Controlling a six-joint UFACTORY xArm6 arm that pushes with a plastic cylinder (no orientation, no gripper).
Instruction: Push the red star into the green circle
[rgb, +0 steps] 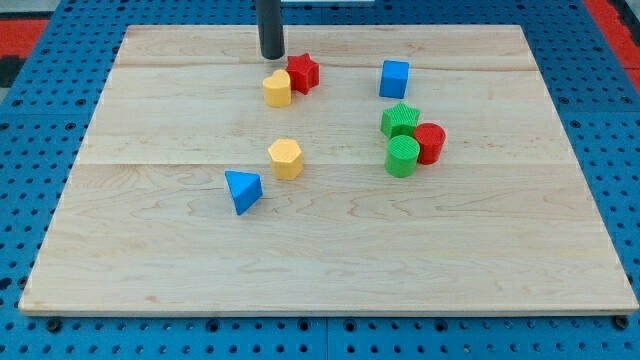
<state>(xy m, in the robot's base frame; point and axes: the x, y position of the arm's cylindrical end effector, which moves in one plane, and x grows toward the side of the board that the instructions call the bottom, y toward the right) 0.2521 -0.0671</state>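
Note:
The red star (303, 72) lies near the view's top, centre, touching a yellow block (277, 88) at its lower left. The green circle (402, 156) stands to the right of centre, well apart from the star, touching a red circle (430, 142) on its right and a green star (400, 120) above it. My tip (272, 55) is at the view's top, just left of and slightly above the red star, right above the yellow block.
A blue cube (394, 78) sits right of the red star and above the green cluster, toward the top. A yellow hexagon (286, 158) and a blue triangle (243, 190) lie left of centre. The wooden board (150, 260) rests on a blue pegboard.

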